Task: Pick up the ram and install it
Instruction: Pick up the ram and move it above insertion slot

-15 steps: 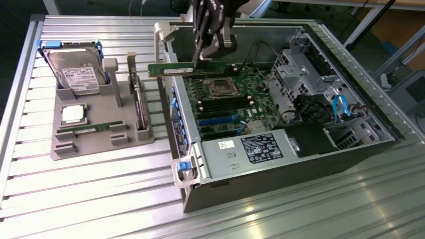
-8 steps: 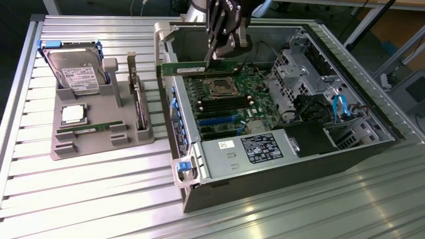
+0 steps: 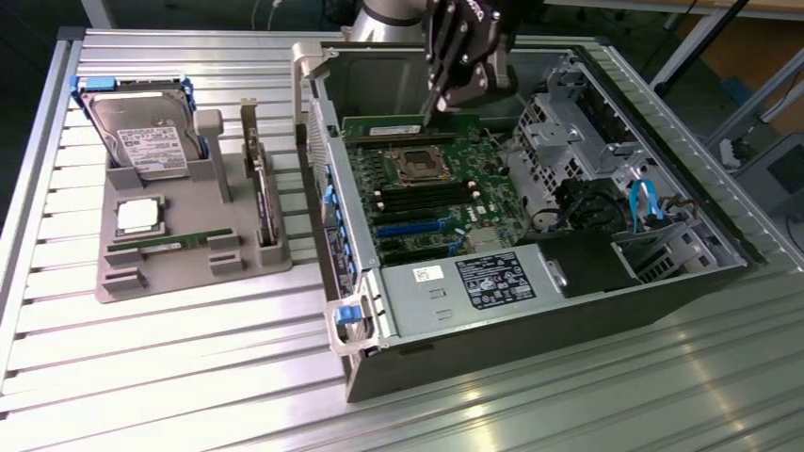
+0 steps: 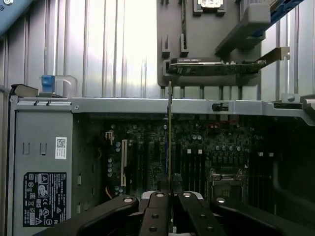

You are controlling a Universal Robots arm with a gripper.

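The ram [image 3: 383, 127] is a slim green stick held by one end in my gripper [image 3: 440, 102], which is shut on it. It hangs level and on edge inside the open computer case [image 3: 358, 311]. It is over the far part of the motherboard [image 3: 427, 202], just beyond the processor socket [image 3: 417, 163] and close to the case's back wall. In the wrist view the ram [image 4: 170, 137] shows edge-on as a thin line running out from the gripper [image 4: 170, 196] over the board's dark slots. Whether it touches a slot I cannot tell.
On the exterior view's left a grey tray [image 3: 126, 282] holds a hard drive [image 3: 149, 139], a square silver processor chip [image 3: 138, 216] and an upright card with a metal bracket [image 3: 260, 184]. Inside the case are the power supply [image 3: 503, 281] and a drive cage [image 3: 566, 132].
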